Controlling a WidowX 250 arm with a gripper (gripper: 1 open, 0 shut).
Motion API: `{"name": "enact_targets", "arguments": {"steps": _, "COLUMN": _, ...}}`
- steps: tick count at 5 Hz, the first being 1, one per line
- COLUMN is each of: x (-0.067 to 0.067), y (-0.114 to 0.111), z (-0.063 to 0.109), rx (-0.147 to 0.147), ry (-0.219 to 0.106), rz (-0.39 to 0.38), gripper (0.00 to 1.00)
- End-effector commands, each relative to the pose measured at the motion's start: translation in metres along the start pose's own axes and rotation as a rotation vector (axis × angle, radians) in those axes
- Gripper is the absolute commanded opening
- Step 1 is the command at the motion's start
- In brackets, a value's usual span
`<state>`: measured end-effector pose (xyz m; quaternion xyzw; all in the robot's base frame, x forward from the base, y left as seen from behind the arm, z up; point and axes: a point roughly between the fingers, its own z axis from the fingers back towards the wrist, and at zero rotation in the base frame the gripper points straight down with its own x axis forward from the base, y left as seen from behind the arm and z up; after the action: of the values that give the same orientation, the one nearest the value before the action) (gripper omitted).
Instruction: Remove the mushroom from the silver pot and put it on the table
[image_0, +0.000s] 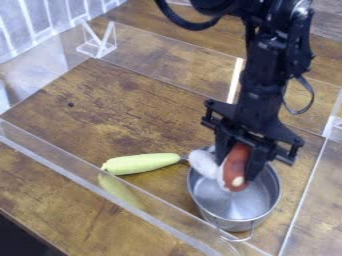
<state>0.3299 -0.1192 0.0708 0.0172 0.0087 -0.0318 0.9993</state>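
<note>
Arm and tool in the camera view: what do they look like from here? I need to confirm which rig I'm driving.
The arm is all black, built of blocky jointed segments with black cables looped along its upper part. The tool is black too: a wide crossbar with two flat fingers hanging down. No markings are legible.

wooden table (94, 110) bearing silver pot (214, 206), yellow-green vegetable (140, 163).

A single camera looks down at my workspace from in front and above, angled across the near clear acrylic wall (134, 190) onto the table (120, 110). It sits close, taking in my arm (267, 60) from mid-height downward, with the silver pot (238, 205) at the lower right of the frame.
</note>
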Motion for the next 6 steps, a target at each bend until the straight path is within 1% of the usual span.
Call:
{"name": "enact_targets", "arguments": {"steps": 1, "x": 0.012, "y": -0.001, "z": 0.051, "rx": -0.025, "ry": -0.117, "rz": 0.062, "gripper": 0.0}}
{"name": "enact_targets", "arguments": {"steps": 2, "x": 0.015, "y": 0.004, "z": 0.07, "rx": -0.031, "ry": -0.136, "rz": 0.123, "gripper": 0.0}}
{"name": "enact_targets", "arguments": {"steps": 3, "x": 0.011, "y": 0.017, "z": 0.089, "rx": -0.042, "ry": -0.158, "rz": 0.137, "gripper": 0.0}}
{"name": "enact_targets", "arguments": {"steps": 4, "x": 0.004, "y": 0.043, "z": 0.095, "rx": -0.028, "ry": -0.172, "rz": 0.161, "gripper": 0.0}}
{"name": "enact_targets", "arguments": {"steps": 5, "x": -0.007, "y": 0.075, "z": 0.087, "rx": 0.009, "ry": -0.156, "rz": 0.23, "gripper": 0.0}}
{"name": "enact_targets", "arguments": {"steps": 6, "x": -0.021, "y": 0.102, "z": 0.082, "rx": 0.043, "ry": -0.149, "rz": 0.26, "gripper": 0.0}}
